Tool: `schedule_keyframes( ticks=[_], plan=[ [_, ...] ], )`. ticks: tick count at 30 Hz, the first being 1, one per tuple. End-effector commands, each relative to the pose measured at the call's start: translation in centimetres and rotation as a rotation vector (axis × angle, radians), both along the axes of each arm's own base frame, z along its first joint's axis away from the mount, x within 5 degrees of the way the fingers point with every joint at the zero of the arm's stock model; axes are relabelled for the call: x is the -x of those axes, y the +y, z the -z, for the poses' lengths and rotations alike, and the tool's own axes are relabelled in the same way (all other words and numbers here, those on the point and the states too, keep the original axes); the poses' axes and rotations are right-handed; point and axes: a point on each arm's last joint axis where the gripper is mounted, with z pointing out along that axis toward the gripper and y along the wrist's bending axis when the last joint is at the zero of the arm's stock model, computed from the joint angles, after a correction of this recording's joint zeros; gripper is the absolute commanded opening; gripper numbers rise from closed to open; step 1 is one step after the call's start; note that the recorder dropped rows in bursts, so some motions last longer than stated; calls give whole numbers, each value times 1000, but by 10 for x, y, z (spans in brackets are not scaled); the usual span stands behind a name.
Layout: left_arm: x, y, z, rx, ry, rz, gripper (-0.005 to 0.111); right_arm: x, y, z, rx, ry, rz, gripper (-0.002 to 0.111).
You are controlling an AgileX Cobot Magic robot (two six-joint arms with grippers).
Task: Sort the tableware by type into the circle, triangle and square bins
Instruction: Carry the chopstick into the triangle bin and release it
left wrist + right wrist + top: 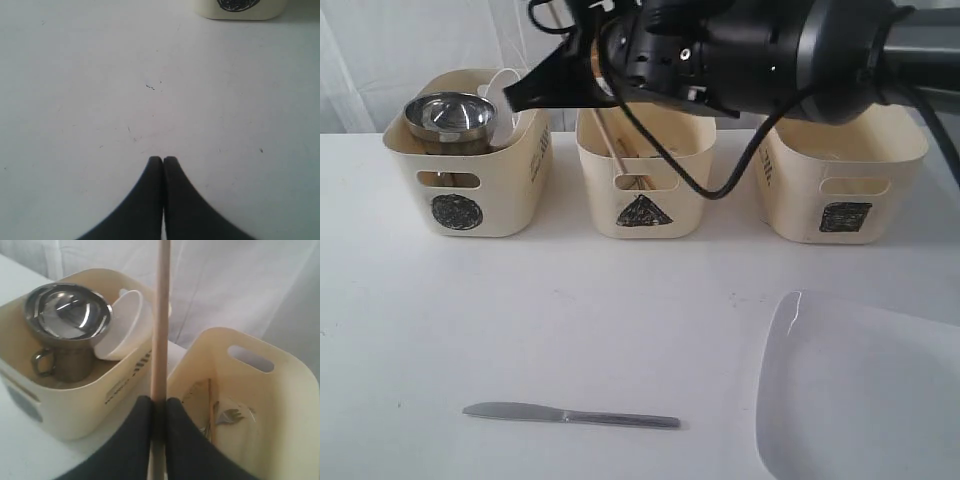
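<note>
My right gripper (159,402) is shut on a wooden chopstick (161,315) and hangs over the gap between the circle bin (75,410) and the triangle bin (280,405). The circle bin (470,190) holds a steel mug (65,365) with the shiny steel bowl (448,115) on top, and the small white bowl (125,325) leans beside them. A fork (232,415) and another chopstick (210,405) lie in the triangle bin (640,200). The knife (570,416) lies on the table at the front. My left gripper (163,160) is shut on nothing above bare table.
The square bin (840,190) stands at the right of the row. A large white plate (860,390) lies at the front right corner. My right arm (770,50) stretches from the right across the tops of the bins. White table (620,300) spans between bins and knife.
</note>
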Motion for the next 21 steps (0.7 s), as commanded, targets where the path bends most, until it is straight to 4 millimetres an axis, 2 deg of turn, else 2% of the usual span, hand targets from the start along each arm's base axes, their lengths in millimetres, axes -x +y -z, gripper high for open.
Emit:
schedule_keyframes(
  ticks=[1,3,10,14,21],
  plan=[
    [0,0,2,7,4,0,0,-21,-22,2,-66,-35,9,0],
    [0,0,2,7,4,0,0,-30,-28,5,-92,-53,-18,0],
    [0,0,2,7,4,0,0,-60,-51,41,-92,-13,-9,0],
    [0,0,2,7,4,0,0,-75,-58,42,-119,-34,-28,0],
    [0,0,2,7,4,0,0,-89,-64,30,-133,-80,7,0]
  ],
)
